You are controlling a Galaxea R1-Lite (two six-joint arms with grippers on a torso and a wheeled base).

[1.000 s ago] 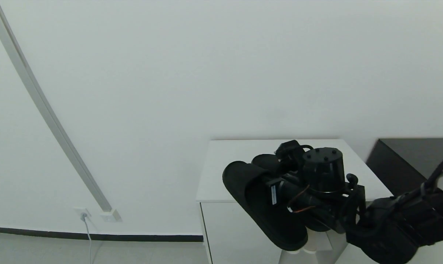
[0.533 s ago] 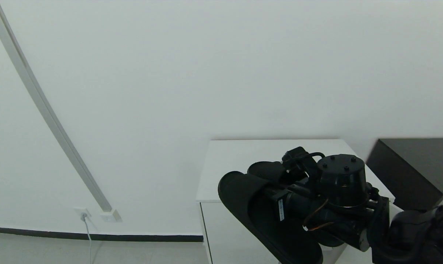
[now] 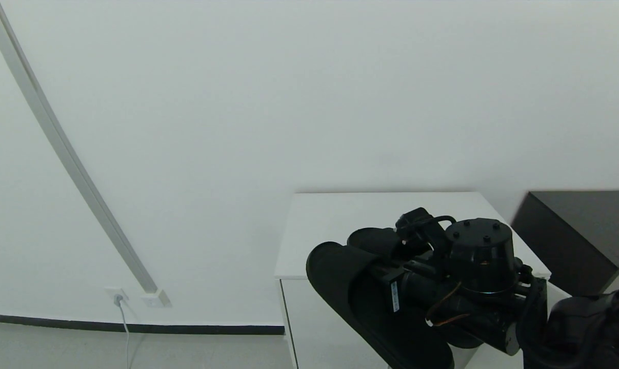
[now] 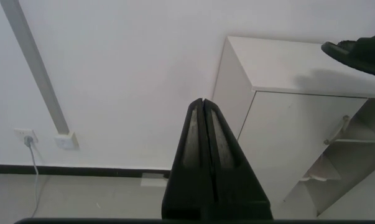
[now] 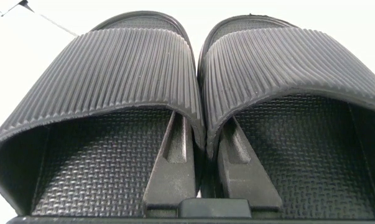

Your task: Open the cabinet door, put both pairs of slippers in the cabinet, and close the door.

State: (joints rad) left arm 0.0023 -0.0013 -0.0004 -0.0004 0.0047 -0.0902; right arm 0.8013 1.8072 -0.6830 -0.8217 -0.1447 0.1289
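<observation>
A pair of black ribbed slippers (image 5: 137,68) is held side by side, toes pointing left, in front of the white cabinet (image 3: 365,210). My right gripper (image 5: 203,180) is shut on the pair, one finger (image 5: 171,168) under each strap, pinching the inner walls together. In the head view the slippers (image 3: 340,271) hang at the cabinet's front top edge with the right gripper (image 3: 383,271) to their right. My left gripper (image 4: 203,106) is shut on nothing, off to the cabinet's left. The cabinet (image 4: 287,62) shows a front panel and white inner shelves (image 4: 349,155) to its right; a slipper tip (image 4: 361,53) hangs over its top.
A dark box-like surface (image 3: 576,230) stands right of the cabinet. A grey conduit (image 3: 58,143) slants down the white wall to a socket with a plugged cable (image 3: 117,300). Bare floor lies left of the cabinet.
My right arm has carried the slippers nearer over the last second, and is still moving. The grip is unchanged.
</observation>
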